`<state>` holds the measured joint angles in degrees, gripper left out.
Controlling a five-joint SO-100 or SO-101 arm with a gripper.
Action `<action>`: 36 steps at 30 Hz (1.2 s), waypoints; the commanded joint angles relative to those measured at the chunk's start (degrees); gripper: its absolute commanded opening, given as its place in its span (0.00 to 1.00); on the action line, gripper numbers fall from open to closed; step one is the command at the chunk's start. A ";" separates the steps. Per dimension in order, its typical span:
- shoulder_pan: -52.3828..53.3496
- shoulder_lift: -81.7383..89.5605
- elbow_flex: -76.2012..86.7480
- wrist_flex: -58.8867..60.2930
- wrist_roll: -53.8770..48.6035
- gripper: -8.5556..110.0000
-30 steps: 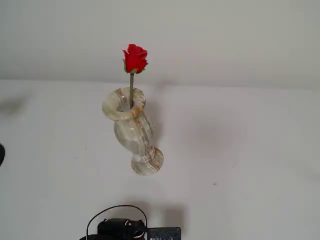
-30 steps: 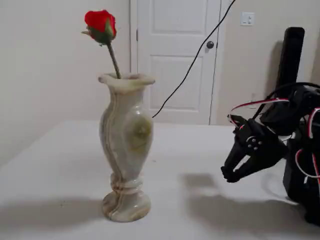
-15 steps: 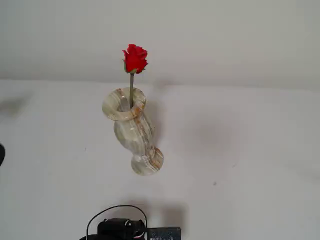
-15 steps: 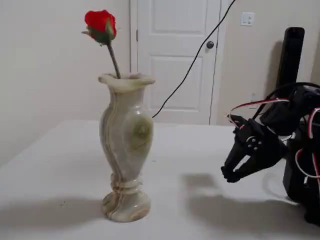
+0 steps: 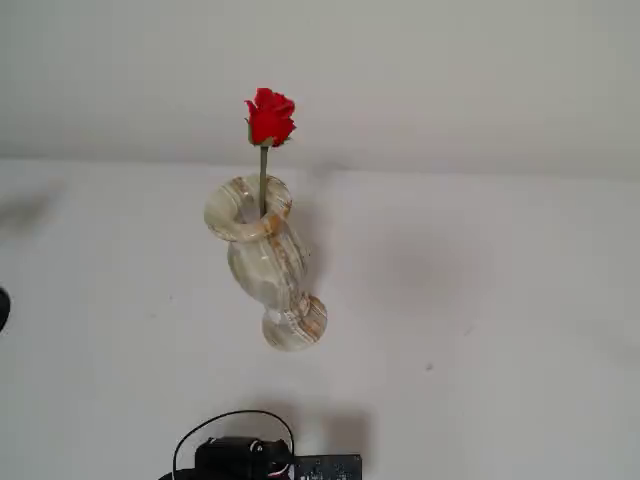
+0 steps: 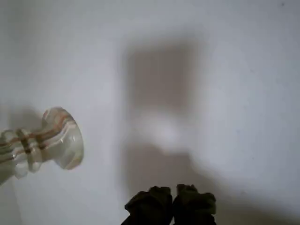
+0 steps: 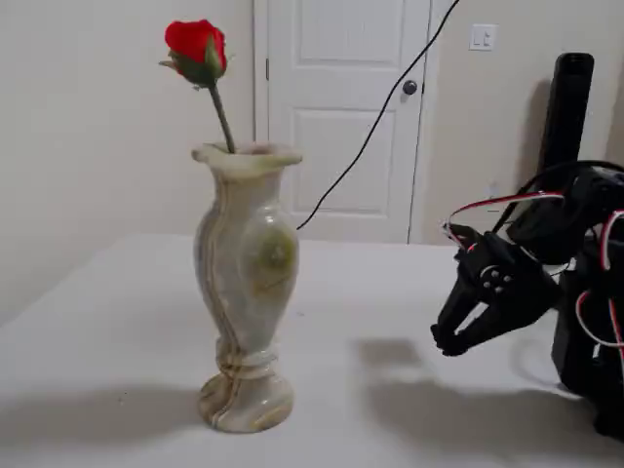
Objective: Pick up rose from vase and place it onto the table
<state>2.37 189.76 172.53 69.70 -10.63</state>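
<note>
Marbled cream-and-tan stone vase, curvy with flared mouth, narrow waist and ringed round foot, upright on smooth plain white counter; small bright red rosebud on thin grey-green stem poking out of its mouth, lower stem hidden inside. Black two-fingered hand low over bare counter, well apart from vase, fingertips pressed together, empty. Only the foot visible in wrist view, blurred and cut off at left edge, dark fingertips touching at bottom.
</note>
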 commanded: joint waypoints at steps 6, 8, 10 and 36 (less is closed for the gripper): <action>-0.79 0.62 -0.26 0.26 -0.62 0.08; -0.79 0.62 -0.26 0.26 -0.62 0.08; -2.99 0.62 -0.26 0.26 -2.81 0.08; -2.29 -29.18 -55.46 -25.49 -68.20 0.33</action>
<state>-1.49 174.73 132.89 53.09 -75.85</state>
